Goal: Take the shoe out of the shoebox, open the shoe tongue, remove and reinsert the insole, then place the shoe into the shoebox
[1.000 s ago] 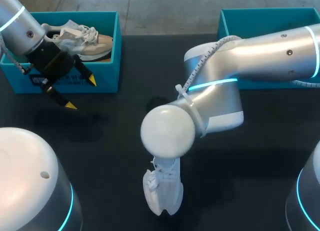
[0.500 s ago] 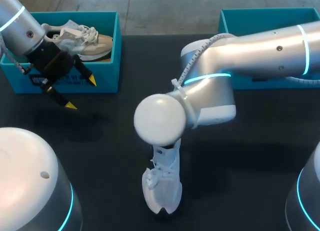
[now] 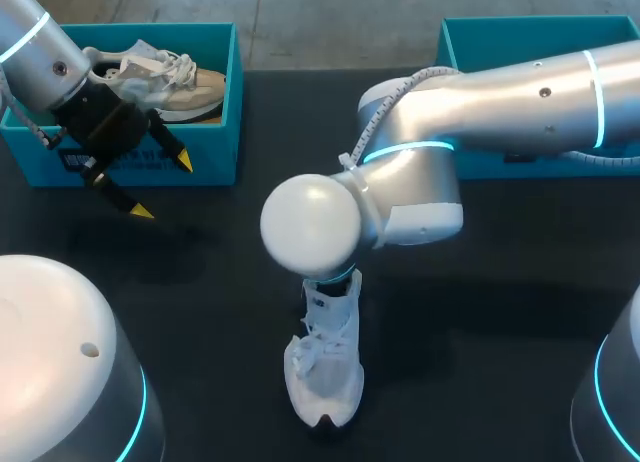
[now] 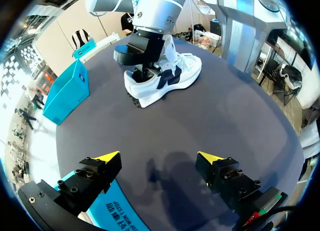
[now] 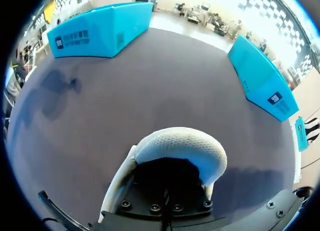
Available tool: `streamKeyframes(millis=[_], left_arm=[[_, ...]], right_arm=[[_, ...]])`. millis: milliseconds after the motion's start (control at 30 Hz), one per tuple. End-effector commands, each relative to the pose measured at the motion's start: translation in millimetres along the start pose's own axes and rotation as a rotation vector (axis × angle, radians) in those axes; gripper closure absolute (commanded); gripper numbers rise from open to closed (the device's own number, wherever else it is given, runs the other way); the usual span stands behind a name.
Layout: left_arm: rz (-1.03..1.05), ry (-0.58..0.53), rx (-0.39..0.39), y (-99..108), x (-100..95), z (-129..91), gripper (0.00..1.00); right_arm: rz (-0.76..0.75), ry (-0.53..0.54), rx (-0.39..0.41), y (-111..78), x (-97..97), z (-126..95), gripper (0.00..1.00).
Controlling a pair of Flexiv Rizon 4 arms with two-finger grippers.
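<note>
Now the right arm (image 3: 520, 92) comes in from the right edge, passes in front of the right shoebox (image 3: 540, 24) and bends at a rounded joint near the middle of the worktop (image 3: 200, 312); from there its wrist slants down onto the heel end of the white shoe (image 3: 325, 372). The shoe stands on its sole on the worktop, well apart from both boxes, its toe towards the near edge; the left wrist view shows dark marks on its side (image 4: 170, 78). The right claw (image 4: 144, 66) sits at the shoe's collar, seemingly reaching into the opening, but whether it grips cannot be told; its own camera shows only the white mesh collar (image 5: 182, 148) around a dark hollow.

The left arm (image 3: 40, 52) enters from the far left corner, wrist tilted down and inward; the left claw (image 3: 162, 186) hangs just in front of the left shoebox (image 3: 205, 152), spread wide with nothing between its yellow tips (image 4: 159, 157). A beige shoe (image 3: 190, 87) lies inside that box.
</note>
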State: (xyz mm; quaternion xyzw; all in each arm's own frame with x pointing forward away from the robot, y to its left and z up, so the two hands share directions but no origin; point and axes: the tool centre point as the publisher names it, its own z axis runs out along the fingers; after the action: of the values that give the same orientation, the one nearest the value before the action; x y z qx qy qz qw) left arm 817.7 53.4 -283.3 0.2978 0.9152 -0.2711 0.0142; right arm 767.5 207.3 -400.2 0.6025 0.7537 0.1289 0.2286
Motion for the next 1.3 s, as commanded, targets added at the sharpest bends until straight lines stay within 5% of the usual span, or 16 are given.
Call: streamKeyframes(millis=[33,200,1300], left_arm=[[0.000,0.001,-0.003,0,0.7,0,0.00],[0.000,0.001,-0.003,0,0.7,0,0.00],[0.000,0.001,-0.003,0,0.7,0,0.00]], right_arm=[[0.191,-0.025,-0.059,-4.6,-1.7,-14,1.00],[0.185,-0.070,-0.079,1.9,-1.6,-23,1.00],[0.224,-0.062,0.024,6.0,3.1,26,1.00]])
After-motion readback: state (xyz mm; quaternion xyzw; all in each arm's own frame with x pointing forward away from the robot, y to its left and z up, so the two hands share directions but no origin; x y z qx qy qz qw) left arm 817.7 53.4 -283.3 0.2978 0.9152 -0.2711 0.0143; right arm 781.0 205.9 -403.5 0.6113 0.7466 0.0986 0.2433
